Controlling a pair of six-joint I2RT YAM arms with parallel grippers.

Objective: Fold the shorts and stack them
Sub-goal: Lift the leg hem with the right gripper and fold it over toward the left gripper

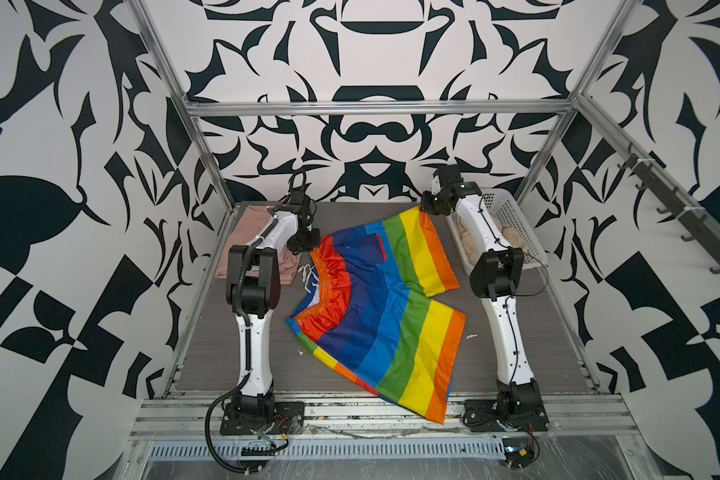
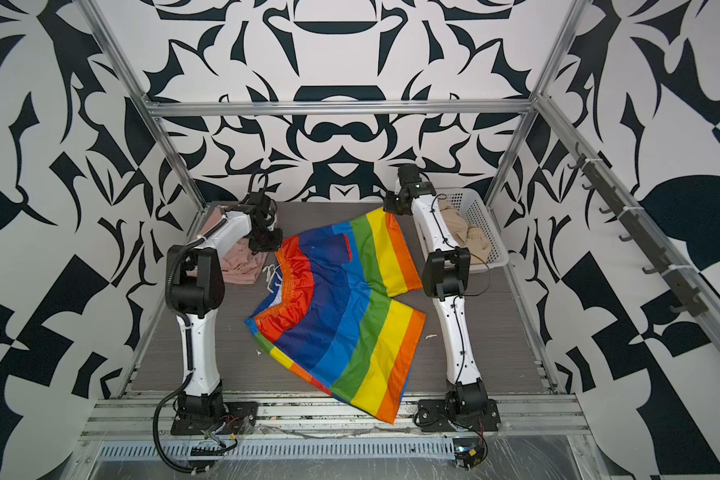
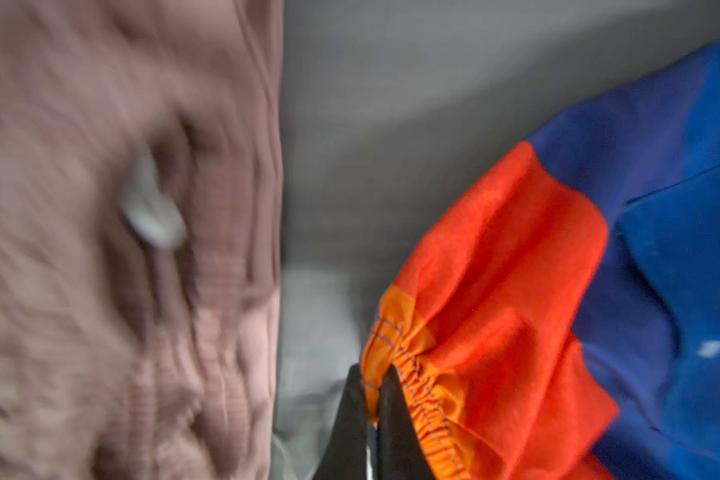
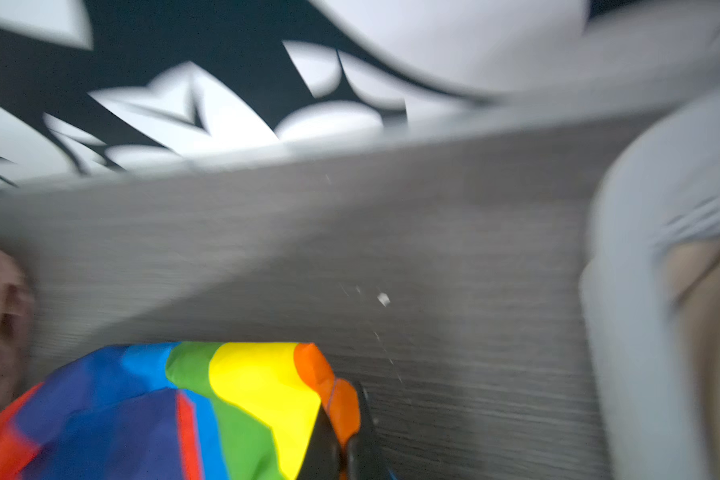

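The rainbow-striped shorts (image 1: 385,316) (image 2: 341,316) are spread out with their far edge held up off the grey table, waistband toward the left. My left gripper (image 1: 306,245) (image 3: 373,374) is shut on the orange gathered waistband corner (image 3: 416,374). My right gripper (image 1: 427,208) (image 4: 344,405) is shut on the orange hem corner of the far leg (image 4: 333,390). The salmon-pink shorts (image 1: 244,228) (image 3: 100,249) lie at the far left, partly hidden under the left arm. The beige shorts (image 1: 512,239) (image 2: 458,228) sit bunched in the basket.
A white perforated basket (image 1: 512,208) (image 4: 641,291) stands at the back right, beside the right arm. The near leg of the rainbow shorts reaches onto the metal rail at the table's front edge (image 1: 429,411). Small white scraps (image 1: 471,336) lie on the table. Metal frame posts stand at the corners.
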